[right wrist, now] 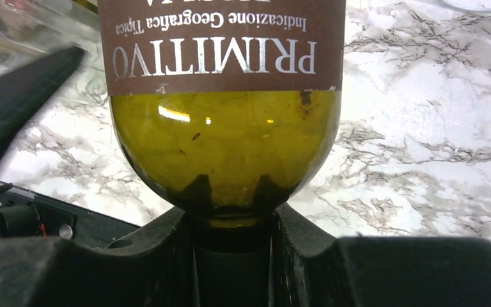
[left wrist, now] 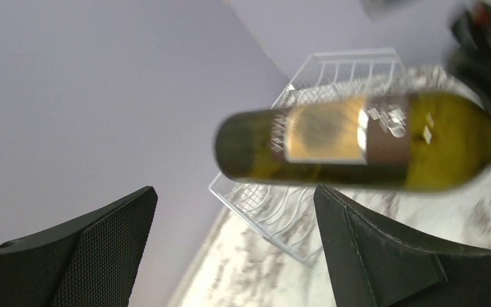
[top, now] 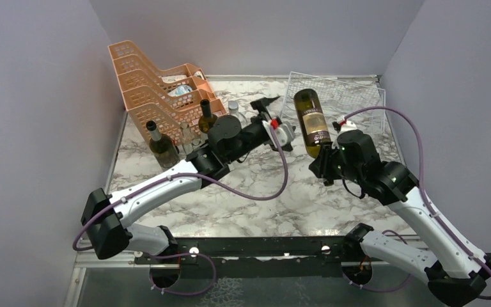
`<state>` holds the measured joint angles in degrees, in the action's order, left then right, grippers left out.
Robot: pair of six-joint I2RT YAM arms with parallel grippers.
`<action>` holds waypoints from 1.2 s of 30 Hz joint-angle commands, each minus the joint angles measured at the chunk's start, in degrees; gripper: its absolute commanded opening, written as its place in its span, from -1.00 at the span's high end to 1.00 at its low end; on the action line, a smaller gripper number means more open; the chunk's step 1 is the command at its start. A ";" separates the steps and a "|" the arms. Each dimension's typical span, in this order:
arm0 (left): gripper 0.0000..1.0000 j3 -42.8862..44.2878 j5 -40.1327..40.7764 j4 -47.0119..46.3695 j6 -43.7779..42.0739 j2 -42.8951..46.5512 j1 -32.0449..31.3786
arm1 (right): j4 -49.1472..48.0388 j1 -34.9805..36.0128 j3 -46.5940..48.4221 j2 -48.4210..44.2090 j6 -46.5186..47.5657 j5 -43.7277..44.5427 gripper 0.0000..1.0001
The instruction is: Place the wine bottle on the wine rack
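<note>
The right tool (top: 323, 161), seen from the top camera, is clamped on the neck of the wine bottle (top: 312, 120). The bottle stands up out of the tool, base uppermost and neck down, held clear of the bench (top: 262, 192). Beyond the tool, just past the raised base of the bottle, the wine rack (top: 351, 96) sits at the far right of the bench; whether the bottle touches its wire cannot be told here. The left tool (top: 281, 126) hangs just beside the bottle on its left, its fingers spread and holding nothing. Behind that tool stand the orange trays (top: 160, 83), with two dark bottles (top: 162, 144) upright in front of them. In the left wrist view, the left tool (left wrist: 230, 256) is wide open, its two black fingers (left wrist: 89, 256) far apart and empty. The wine bottle (left wrist: 358, 141) crosses the view ahead of the fingertips, somewhat blurred, and the wine rack (left wrist: 332, 70) lies farther off behind it. In the right wrist view, the right tool (right wrist: 233, 262) is closed tight, its fingers (right wrist: 160, 256) pressed against either side of the neck. The green shoulder of the wine bottle (right wrist: 224, 147) rises straight out from between them, and its brown label reads PRIMITIVO upside down. The marbled bench (right wrist: 422, 128) shows past the bottle.
</note>
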<state>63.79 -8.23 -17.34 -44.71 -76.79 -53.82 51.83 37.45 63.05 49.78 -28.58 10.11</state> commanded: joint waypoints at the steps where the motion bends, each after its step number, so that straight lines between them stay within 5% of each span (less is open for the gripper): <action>1: -0.98 1.50 16.03 -3.40 33.88 5.00 0.11 | -9.13 -0.01 -4.16 -1.19 -0.06 -2.14 0.98; 8: -0.98 -3.08 18.87 8.35 50.33 11.63 0.20 | -15.43 -0.01 -13.53 -0.61 -2.43 -6.26 0.98; 15: -0.98 -7.73 20.09 20.92 57.67 19.09 0.21 | -20.61 -0.01 -20.05 3.60 -6.11 -4.90 0.97; 24: -0.98 -15.63 18.60 18.42 56.81 28.39 0.20 | -24.62 -0.01 -23.78 6.64 -11.16 5.17 0.98; 36: -0.98 -15.69 17.93 19.17 53.75 29.56 0.21 | -27.76 -0.01 -21.74 16.81 -13.61 6.07 0.98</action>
<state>48.73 9.69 2.52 10.22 -48.53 -53.60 32.10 37.43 38.68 66.00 -41.01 12.21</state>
